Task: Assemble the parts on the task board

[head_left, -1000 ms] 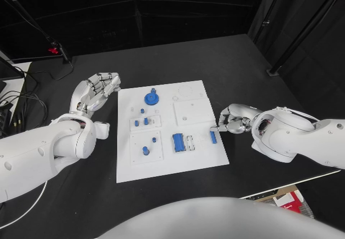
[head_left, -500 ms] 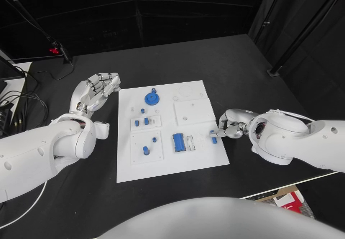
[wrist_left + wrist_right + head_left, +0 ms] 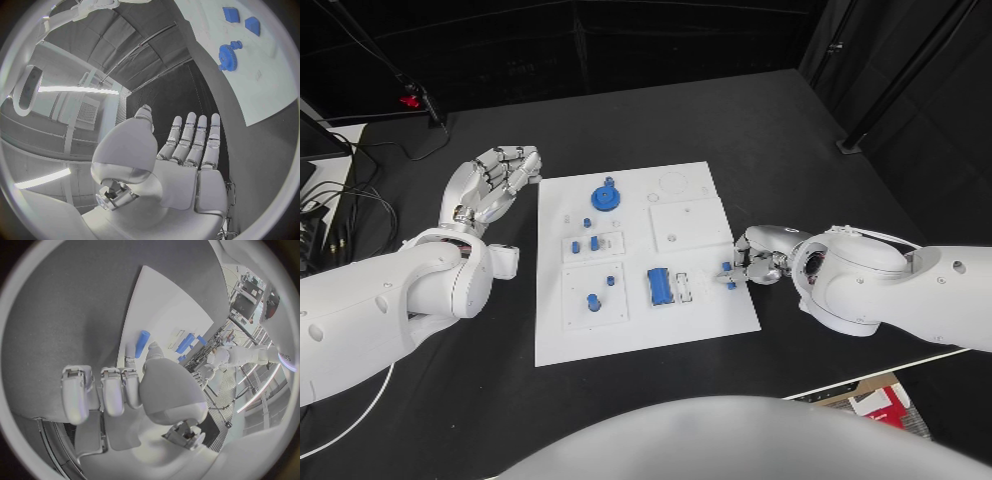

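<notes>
The white task board [image 3: 646,325] lies mid-table. On it sit a blue gear [image 3: 603,195], a blue block [image 3: 656,286], several small blue parts and a slim blue peg [image 3: 728,275] near its right edge. My right hand [image 3: 764,258] is at that edge, its fingers curled in. Its thumb tip [image 3: 152,349] lies against the flat-lying blue peg [image 3: 144,340]; whether it grips the peg is unclear. My left hand [image 3: 488,185] rests flat and open just off the board's left edge, holding nothing. The left wrist view shows the left hand [image 3: 187,160], the board [image 3: 262,80] and the gear [image 3: 226,51].
Black table [image 3: 733,120] surrounds the board. Cables [image 3: 336,215] run along the far left. A red-and-white box [image 3: 884,400] sits beyond the table's near right edge.
My right hand has slid down and left along the board's right edge, closing onto the blue peg. The peg has stayed in place and the left hand has not moved.
</notes>
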Robot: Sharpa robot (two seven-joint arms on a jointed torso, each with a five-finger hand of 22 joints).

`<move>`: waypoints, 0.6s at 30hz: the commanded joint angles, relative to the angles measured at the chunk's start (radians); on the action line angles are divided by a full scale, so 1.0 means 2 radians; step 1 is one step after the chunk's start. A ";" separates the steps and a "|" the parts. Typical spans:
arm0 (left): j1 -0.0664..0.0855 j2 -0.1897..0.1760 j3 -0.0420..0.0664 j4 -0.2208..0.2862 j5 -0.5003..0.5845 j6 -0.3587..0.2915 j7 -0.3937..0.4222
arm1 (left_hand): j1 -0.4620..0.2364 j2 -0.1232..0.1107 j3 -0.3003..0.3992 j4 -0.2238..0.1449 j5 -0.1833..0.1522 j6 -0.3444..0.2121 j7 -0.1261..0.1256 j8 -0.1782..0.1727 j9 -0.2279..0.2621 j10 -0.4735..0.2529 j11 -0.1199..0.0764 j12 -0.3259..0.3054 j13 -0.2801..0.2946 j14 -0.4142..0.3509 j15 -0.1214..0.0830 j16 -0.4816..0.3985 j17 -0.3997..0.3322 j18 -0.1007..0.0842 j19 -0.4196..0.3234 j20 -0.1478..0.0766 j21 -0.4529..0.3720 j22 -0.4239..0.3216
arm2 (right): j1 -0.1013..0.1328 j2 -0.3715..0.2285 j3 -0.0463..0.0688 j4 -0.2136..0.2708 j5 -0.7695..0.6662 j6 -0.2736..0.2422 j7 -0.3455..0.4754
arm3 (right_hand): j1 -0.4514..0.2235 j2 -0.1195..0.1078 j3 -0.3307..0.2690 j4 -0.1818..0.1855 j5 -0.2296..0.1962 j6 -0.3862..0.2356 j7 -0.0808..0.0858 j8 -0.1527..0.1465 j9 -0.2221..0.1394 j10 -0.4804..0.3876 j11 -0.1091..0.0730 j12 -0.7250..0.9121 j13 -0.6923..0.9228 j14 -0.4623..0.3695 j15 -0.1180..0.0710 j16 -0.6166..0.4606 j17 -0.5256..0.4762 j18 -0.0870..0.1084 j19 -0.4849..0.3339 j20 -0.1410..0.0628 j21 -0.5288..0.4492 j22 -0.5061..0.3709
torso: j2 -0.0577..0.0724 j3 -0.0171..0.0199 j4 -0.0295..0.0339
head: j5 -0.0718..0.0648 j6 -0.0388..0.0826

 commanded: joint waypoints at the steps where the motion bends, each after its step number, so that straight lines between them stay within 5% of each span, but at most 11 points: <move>1: 0.001 0.000 0.000 0.001 0.000 0.004 0.030 | 0.001 0.003 -0.003 0.000 0.003 -0.002 0.064 0.004 0.000 -0.004 0.000 0.003 -0.001 -0.001 -0.001 0.004 -0.001 0.002 0.002 0.001 0.003 -0.001 | -0.003 0.003 -0.003 -0.003 0.004 0.022 -0.007 | 0.009 0.000 0.004 0.000 0.004 0.005 -0.001 -0.006 -0.009 0.052 -0.001 -0.001 0.131 0.052 -0.004 0.001 0.132 -0.004 0.054 -0.003 0.002 0.132 | 0.000 0.0002 0.0002 | -0.001 0.000; 11: 0.001 0.000 0.000 0.001 0.000 0.004 0.030 | 0.001 0.003 -0.003 0.000 0.003 -0.002 0.064 0.004 0.000 -0.004 0.000 0.003 -0.001 -0.001 -0.001 0.004 -0.001 0.002 0.002 0.001 0.003 -0.001 | -0.004 0.012 -0.003 -0.012 0.007 0.040 -0.017 | 0.050 0.006 0.015 -0.005 0.017 0.005 0.003 -0.031 -0.021 0.052 0.001 -0.001 0.131 0.052 -0.003 0.001 0.132 -0.004 0.054 -0.003 0.002 0.132 | 0.000 0.0002 0.0002 | 0.000 0.000; 18: 0.001 0.000 0.000 0.001 0.000 0.004 0.030 | 0.001 0.003 -0.003 0.000 0.003 -0.002 0.064 0.004 0.000 -0.004 0.000 0.003 -0.001 -0.001 -0.001 0.004 -0.001 0.002 0.002 0.001 0.003 -0.001 | -0.005 0.017 -0.003 -0.015 0.007 0.051 -0.020 | 0.097 0.004 0.029 -0.020 0.002 -0.001 0.005 -0.055 -0.037 0.052 0.004 -0.001 0.131 0.052 0.000 0.001 0.132 -0.004 0.054 -0.001 0.002 0.132 | 0.000 0.0001 -0.0003 | 0.000 0.000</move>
